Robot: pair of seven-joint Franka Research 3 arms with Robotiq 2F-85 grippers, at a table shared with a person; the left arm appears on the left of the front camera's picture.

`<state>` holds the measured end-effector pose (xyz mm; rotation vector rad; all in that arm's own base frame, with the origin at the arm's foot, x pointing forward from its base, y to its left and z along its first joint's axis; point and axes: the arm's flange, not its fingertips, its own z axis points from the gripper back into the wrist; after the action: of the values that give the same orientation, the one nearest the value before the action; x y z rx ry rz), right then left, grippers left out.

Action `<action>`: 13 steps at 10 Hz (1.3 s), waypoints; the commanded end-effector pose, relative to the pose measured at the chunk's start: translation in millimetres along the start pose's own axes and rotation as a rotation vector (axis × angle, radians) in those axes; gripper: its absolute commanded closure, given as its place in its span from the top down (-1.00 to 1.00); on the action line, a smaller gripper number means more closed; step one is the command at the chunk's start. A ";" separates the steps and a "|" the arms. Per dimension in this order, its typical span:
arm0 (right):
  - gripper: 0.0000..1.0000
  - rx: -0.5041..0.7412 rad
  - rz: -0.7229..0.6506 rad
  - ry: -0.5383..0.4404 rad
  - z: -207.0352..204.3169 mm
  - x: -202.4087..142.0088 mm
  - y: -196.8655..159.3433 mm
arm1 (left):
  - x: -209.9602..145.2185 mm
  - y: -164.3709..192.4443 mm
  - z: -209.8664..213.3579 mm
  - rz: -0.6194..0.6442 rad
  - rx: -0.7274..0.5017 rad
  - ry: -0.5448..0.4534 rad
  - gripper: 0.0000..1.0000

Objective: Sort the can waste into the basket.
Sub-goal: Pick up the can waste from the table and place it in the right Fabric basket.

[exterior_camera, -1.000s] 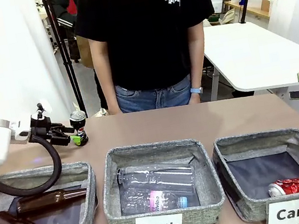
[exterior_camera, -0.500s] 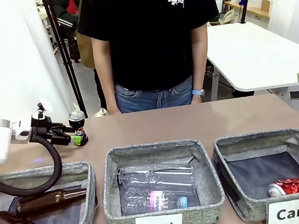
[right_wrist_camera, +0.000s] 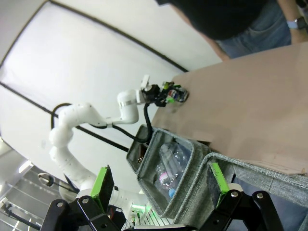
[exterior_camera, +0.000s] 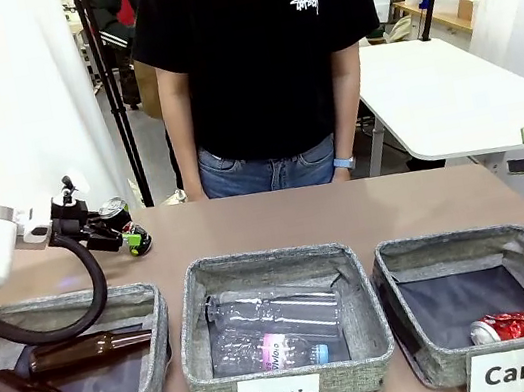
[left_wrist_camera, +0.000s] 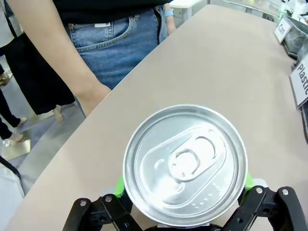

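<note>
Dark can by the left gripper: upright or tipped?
Tipped. In the front view the dark can leans with its silver top angled toward the left gripper; the left wrist view looks almost straight onto that top between the green pads.

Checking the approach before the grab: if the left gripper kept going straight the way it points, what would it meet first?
The dark can. In the left wrist view, its silver top sits squarely between the open fingers of the left gripper, dead ahead and very close. Whether the pads touch it already is unclear.

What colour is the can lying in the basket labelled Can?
Shiny red can with a silver end, clearest in the front view.
</note>
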<state>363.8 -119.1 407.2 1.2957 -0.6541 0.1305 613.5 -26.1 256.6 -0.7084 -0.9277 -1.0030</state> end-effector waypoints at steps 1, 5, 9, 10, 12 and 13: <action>1.00 0.007 0.016 0.005 1.6 1.8 1.0 | -2.8 -8.7 -3.2 -0.010 0.026 -0.036 1.00; 1.00 0.007 0.016 0.005 1.6 1.8 1.0 | -2.1 -7.0 -8.7 0.015 0.043 -0.056 1.00; 1.00 0.007 0.016 0.005 1.6 1.8 1.0 | 0.9 -6.6 -16.1 0.047 0.053 -0.100 1.00; 1.00 0.007 0.016 0.005 1.6 1.8 1.0 | 2.3 -7.0 -18.2 0.047 0.054 -0.105 1.00; 1.00 0.007 0.016 0.005 1.6 1.8 1.0 | 4.0 -5.6 -18.6 0.046 0.072 -0.124 0.78; 1.00 0.007 0.016 0.005 1.6 1.8 1.0 | 4.5 -5.7 -18.4 0.042 0.074 -0.118 -0.20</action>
<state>363.8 -119.1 407.2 1.2957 -0.6541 0.1305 615.5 -44.3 255.2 -0.7498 -0.9976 -0.8893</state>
